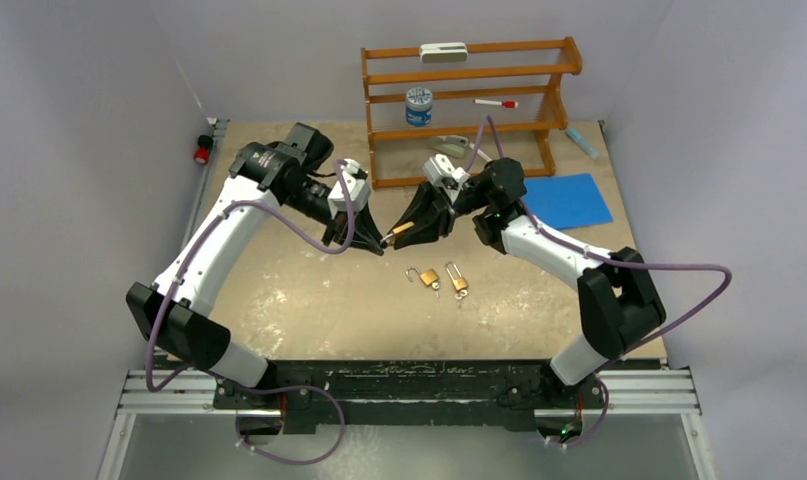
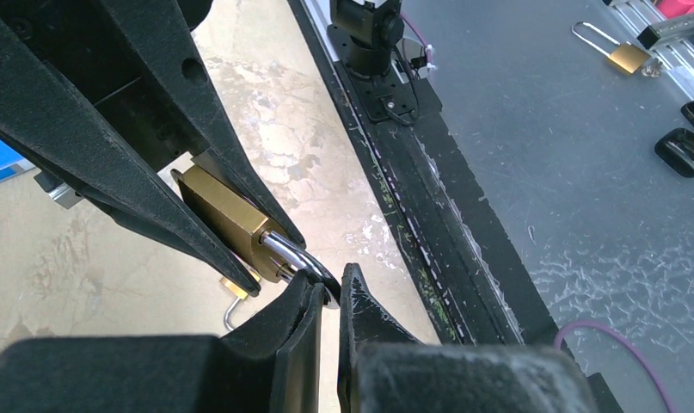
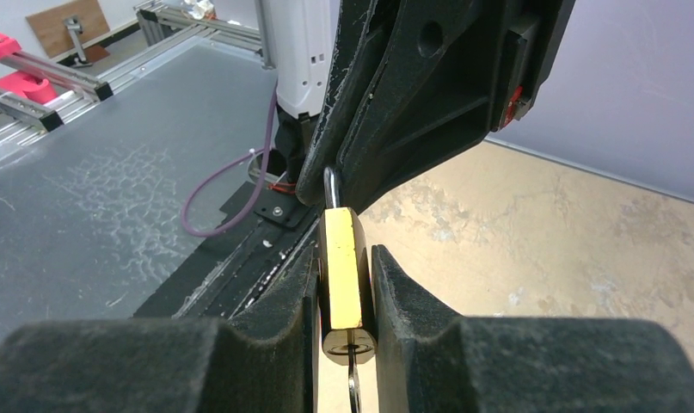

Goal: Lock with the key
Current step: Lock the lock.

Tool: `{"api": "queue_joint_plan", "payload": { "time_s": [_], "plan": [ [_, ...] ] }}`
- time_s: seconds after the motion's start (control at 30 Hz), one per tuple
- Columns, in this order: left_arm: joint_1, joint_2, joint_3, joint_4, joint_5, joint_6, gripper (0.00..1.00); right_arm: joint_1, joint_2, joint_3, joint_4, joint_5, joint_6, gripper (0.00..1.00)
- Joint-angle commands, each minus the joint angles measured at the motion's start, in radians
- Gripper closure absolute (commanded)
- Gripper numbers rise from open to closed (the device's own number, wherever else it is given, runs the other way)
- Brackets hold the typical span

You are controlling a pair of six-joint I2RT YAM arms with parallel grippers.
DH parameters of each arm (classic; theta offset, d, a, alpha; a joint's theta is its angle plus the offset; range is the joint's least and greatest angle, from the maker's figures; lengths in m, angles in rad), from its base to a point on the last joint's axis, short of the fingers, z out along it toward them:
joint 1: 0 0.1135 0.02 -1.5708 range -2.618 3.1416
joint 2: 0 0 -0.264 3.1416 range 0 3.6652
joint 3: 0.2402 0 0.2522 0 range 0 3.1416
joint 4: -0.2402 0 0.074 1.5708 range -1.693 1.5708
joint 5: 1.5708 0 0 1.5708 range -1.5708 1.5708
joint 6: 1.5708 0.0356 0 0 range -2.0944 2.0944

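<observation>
The whole table [image 1: 309, 300] is seen from high above its near edge, from far off. The wrist views are aimed closely along the left gripper [image 2: 330, 288] and right gripper [image 3: 343, 258], facing each other. One padlock [image 3: 341, 280], apparently the same, is shared.

White arms [image 1: 214, 240], black joints [image 1: 184, 325], purple cables [image 1: 679, 267]
</observation>
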Motion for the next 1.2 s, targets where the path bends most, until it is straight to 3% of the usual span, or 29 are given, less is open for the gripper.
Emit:
{"api": "queue_joint_plan", "payload": {
  "time_s": [0.0,0.17,0.33,0.7,0.87,1.17],
  "plan": [
    [-0.107,0.079,0.002,0.231,0.119,0.004,1.0,0.087,-0.038,0.142,-0.11,0.578,-0.189,1.0],
    [-0.116,0.105,0.027,0.202,0.119,0.015,1.0,0.099,-0.031,0.145,-0.117,0.615,-0.215,1.0],
    [-0.121,0.131,0.056,0.072,0.119,0.155,1.0,0.11,-0.024,0.14,-0.075,0.66,-0.215,1.0],
    [-0.118,0.12,0.024,0.106,0.119,0.143,1.0,0.116,-0.039,0.113,-0.005,0.64,-0.154,1.0],
    [-0.04,0.12,0.021,-0.091,0.119,0.309,1.0,0.099,-0.134,0.023,-0.097,0.697,-0.243,1.0],
    [0.117,0.102,-0.084,-0.097,0.12,0.293,1.0,0.083,-0.23,-0.064,-0.183,0.939,-0.332,1.0]
  ]
}}
